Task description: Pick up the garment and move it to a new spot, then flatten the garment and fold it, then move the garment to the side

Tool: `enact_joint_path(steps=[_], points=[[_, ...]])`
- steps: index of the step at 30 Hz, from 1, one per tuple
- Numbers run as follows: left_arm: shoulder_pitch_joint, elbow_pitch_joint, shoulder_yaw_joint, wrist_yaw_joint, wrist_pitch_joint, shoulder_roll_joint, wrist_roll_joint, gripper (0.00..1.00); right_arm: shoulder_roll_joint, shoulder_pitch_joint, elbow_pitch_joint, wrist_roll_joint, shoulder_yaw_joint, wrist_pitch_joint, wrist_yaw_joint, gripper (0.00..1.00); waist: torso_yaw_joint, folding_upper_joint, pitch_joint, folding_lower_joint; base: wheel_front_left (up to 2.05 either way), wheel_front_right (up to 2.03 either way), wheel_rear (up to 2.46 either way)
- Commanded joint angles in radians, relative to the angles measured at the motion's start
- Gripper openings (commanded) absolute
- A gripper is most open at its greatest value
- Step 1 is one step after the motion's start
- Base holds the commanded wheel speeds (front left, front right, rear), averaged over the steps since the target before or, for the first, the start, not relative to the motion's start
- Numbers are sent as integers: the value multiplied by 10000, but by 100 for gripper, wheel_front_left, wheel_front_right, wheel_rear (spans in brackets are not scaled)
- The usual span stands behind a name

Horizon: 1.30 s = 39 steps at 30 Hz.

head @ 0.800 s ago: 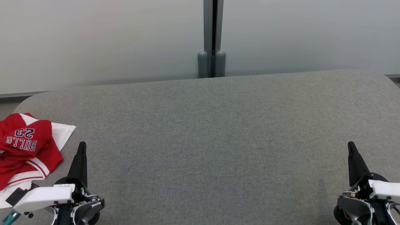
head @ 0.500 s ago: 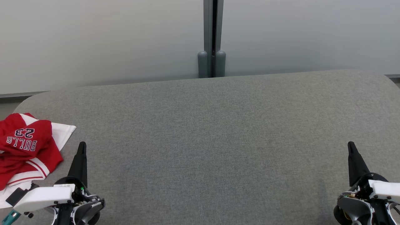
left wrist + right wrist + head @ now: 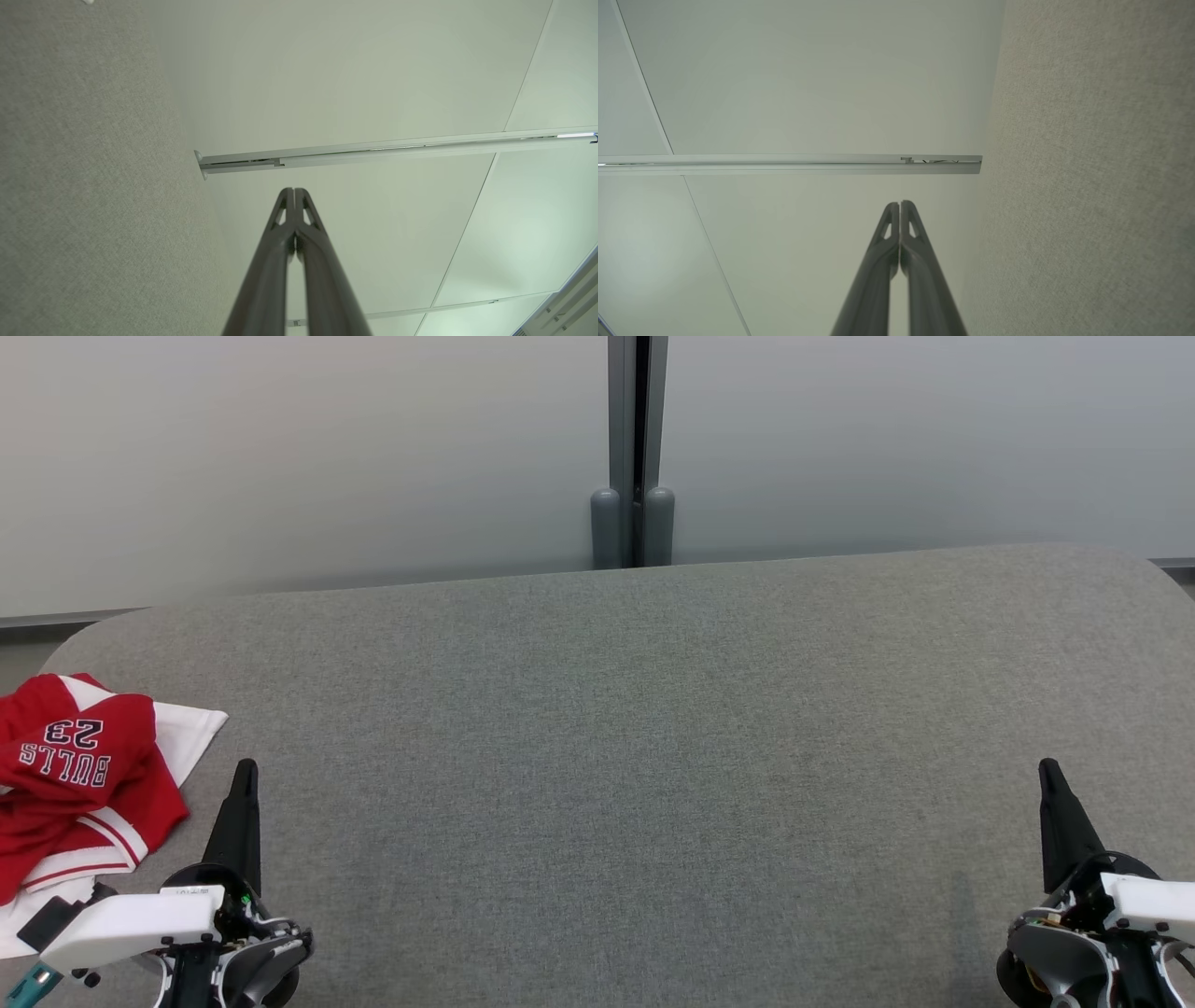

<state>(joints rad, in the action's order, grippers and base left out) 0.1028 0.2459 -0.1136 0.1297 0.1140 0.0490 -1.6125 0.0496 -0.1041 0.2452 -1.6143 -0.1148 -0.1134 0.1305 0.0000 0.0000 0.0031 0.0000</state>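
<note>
No change across the last second: arms parked, cloth unmoved, so the pick-up step looks not yet begun. Red Bulls 23 jersey (image 3: 79,775) lies crumpled at 9 o'clock on the grey surface (image 3: 635,756), running off the head view's edge. At 7 o'clock the left tool (image 3: 245,770) sits just beside the jersey, not touching, fingers pressed together, empty. At 5 o'clock the right tool (image 3: 1047,770), well apart, also pressed together, holds nothing
</note>
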Motion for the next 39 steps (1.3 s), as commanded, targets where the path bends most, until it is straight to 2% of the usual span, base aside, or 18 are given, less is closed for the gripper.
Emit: enact_joint_path(steps=[1, 11, 12, 22, 28, 31, 39], points=[[140, 5, -19, 45, 15, 24, -8, 0, 7, -101, 11, 28, 6, -15, 4, 0, 0, 0, 0, 0, 0, 0, 0], [140, 5, -19, 45, 15, 24, -8, 0, 7, -102, 11, 28, 6, -15, 4, 0, 0, 0, 0, 0, 0, 0, 0], [-14, 25, 6, 0, -4, -4, 0, 100, -2, 19, 25, 1, 0, 2, 0, 100, 0, 0, 0, 0, 0, 0, 0], [22, 63, 323, -2, -342, -51, 94, 100, -24, 67, 60, 145, 149, 266, 0, 100, 0, 0, 10, 0, 0, 0, 0], [171, -83, 561, -1, -661, 11, 454, 100, 129, -25, 10, 617, 384, 631, 1, 100, -5, 0, 13, 0, 0, 0, 0], [232, -182, 581, 0, -801, 43, 896, 100, 231, -80, -5, 1021, 497, 794, 1, 100, -7, 0, 11, 0, 0, 0, 0], [298, -659, 555, 1, -1186, 23, 2937, 100, 424, -234, -190, 2717, 684, 1190, 1, 100, -11, 0, -3, 0, 0, 0, 0]])
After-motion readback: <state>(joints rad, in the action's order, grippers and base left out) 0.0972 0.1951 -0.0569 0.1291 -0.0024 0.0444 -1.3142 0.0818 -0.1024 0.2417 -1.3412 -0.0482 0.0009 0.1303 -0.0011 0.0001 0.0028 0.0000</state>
